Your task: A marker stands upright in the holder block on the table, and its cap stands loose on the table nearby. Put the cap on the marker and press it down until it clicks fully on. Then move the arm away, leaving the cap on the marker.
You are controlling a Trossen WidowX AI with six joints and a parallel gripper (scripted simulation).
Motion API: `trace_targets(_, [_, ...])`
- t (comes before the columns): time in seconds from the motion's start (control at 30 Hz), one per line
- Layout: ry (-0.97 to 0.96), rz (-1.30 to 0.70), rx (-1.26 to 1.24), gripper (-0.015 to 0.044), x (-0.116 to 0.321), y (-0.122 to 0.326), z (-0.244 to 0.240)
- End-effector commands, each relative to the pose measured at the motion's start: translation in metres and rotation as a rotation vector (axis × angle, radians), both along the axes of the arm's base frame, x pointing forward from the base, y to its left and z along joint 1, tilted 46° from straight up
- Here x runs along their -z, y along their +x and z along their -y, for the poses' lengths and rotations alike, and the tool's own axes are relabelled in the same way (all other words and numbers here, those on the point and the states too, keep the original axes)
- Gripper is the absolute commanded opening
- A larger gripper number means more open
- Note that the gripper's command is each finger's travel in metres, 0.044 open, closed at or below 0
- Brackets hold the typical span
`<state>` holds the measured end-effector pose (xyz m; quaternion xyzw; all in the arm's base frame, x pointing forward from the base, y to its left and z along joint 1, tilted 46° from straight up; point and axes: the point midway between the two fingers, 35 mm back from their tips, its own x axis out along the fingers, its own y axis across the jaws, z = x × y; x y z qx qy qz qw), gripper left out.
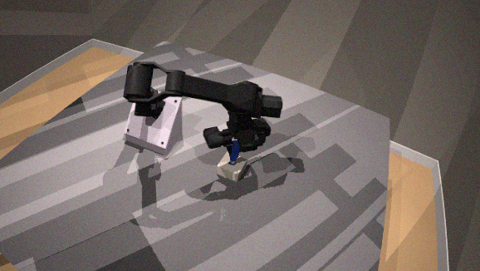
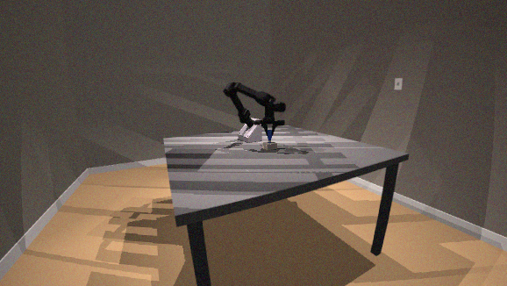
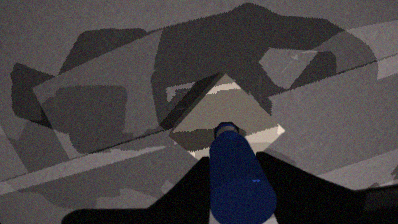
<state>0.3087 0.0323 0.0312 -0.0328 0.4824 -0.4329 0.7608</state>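
Note:
The pale holder block [image 1: 229,172] [image 2: 270,146] [image 3: 225,102] sits on the table. The marker [image 3: 226,128] stands in it; only a short grey and dark piece shows just above the block, and the rest is hidden inside the cap. The blue cap [image 1: 235,151] [image 2: 269,134] [image 3: 242,195] is over the marker, its lower end close above the block. My gripper [image 2: 269,137] [image 3: 232,160] is shut on the cap from above, one black finger on each side. Whether the cap is fully clicked on cannot be told.
The arm's white wedge-shaped base [image 1: 154,129] [image 2: 251,132] stands behind and to the left of the block in the top view. The grey table [image 1: 257,245] [image 2: 246,175] bears strong striped shadows.

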Motion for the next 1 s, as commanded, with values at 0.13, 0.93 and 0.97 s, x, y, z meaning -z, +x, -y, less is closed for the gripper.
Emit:
trace_targets(0.13, [-0.006, 0.001, -0.003, 0.0, 0.005, 0.0009, 0.0061])
trace_targets(0.93, [-0.001, 0.001, 0.001, 0.044, 0.005, 0.0006, 0.0053])
trace_targets(0.97, [0.0, 0.001, 0.001, 0.044, 0.0034, 0.0005, 0.0035])
